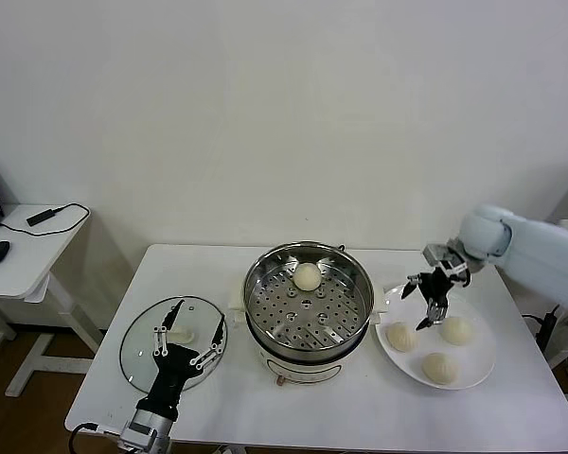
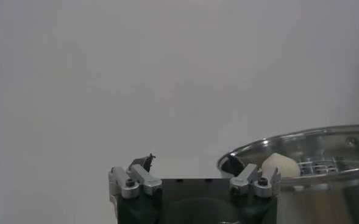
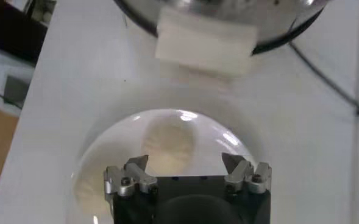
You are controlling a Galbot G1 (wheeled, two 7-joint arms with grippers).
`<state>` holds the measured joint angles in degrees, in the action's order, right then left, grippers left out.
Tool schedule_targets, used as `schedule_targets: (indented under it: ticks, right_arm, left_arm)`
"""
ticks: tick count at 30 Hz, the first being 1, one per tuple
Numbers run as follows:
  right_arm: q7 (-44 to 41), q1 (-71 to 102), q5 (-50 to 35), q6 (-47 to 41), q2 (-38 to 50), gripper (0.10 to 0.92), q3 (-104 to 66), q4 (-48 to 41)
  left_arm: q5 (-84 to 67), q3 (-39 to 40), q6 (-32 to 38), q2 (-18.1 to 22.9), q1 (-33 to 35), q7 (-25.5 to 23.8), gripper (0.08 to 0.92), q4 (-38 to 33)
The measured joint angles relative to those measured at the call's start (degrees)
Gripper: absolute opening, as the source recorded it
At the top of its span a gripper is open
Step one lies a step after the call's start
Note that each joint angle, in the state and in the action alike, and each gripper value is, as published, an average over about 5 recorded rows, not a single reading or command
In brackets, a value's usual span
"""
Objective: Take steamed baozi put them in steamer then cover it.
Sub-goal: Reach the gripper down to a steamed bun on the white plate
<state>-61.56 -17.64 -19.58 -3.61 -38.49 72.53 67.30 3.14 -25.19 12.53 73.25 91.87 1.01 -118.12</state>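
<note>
One smooth cream baozi [image 1: 307, 276] on the shiny steamer's [image 1: 265, 274] perforated tray, three more [image 1: 401, 337] plated (domed, pleated), right gripper [image 1: 434, 292] wide open and empty above them, left gripper [image 1: 187, 338] open over the glass lid [image 1: 142, 345].

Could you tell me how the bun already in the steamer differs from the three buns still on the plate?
The bun in the steamer sits alone on the perforated tray, near the far rim; the three buns on the plate are grouped together. The open right gripper hovers over the plate buns, while nothing is near the steamer bun. All four are round, cream-white and look alike in size.
</note>
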Motion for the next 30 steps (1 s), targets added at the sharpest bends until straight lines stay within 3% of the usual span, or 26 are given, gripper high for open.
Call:
schedule_targets:
  ticks: [16, 22, 30]
  right_arm:
    - [4.98, 7.84, 0.25, -1.46, -0.36, 0.818, -4.13, -1.43]
    - [5.93, 8.29, 0.34, -1.60, -0.10, 0.727, -4.82, -1.31]
    - [5.25, 5.87, 0.04, -1.72, 0.97, 0.680, -3.91, 0.06]
  left_arm:
    - [0.03, -0.22, 0.22, 0.20, 0.09, 0.10, 0.823, 0.43]
    - [0.00, -0.26, 0.26, 0.21, 0.00, 0.21, 0.823, 0.54]
    - [-0.21, -0.41, 0.30, 0.06, -0.31, 0.31, 0.823, 0.64]
